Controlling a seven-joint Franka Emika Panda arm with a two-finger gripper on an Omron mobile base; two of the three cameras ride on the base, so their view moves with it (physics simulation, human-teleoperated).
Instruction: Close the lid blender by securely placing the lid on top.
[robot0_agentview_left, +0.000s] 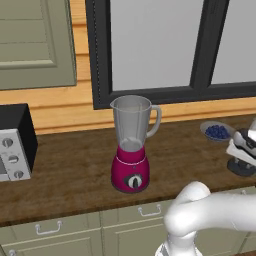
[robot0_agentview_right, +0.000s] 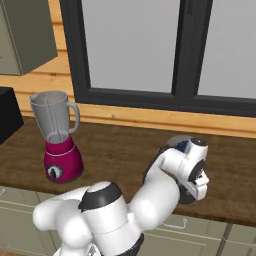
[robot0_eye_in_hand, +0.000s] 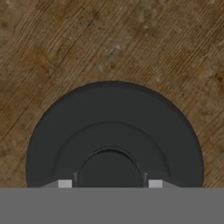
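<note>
Wooden counter (robot0_agentview_left: 75, 165): blender (robot0_agentview_left: 131, 145), berry bowl (robot0_agentview_left: 217, 131), lid (robot0_eye_in_hand: 113, 135).

A: What kind of place is this?

B: It is a kitchen. See the long brown wood counter (robot0_agentview_left: 75, 170) with green drawers (robot0_agentview_left: 50, 232) under it?

A: Yes. What else shows it?

B: A pink blender (robot0_agentview_left: 131, 145) stands on the counter. A black and silver box with knobs (robot0_agentview_left: 15, 142) sits at the left. A bowl of blue berries (robot0_agentview_left: 217, 131) is at the right, below a big dark window (robot0_agentview_left: 165, 45).
</note>
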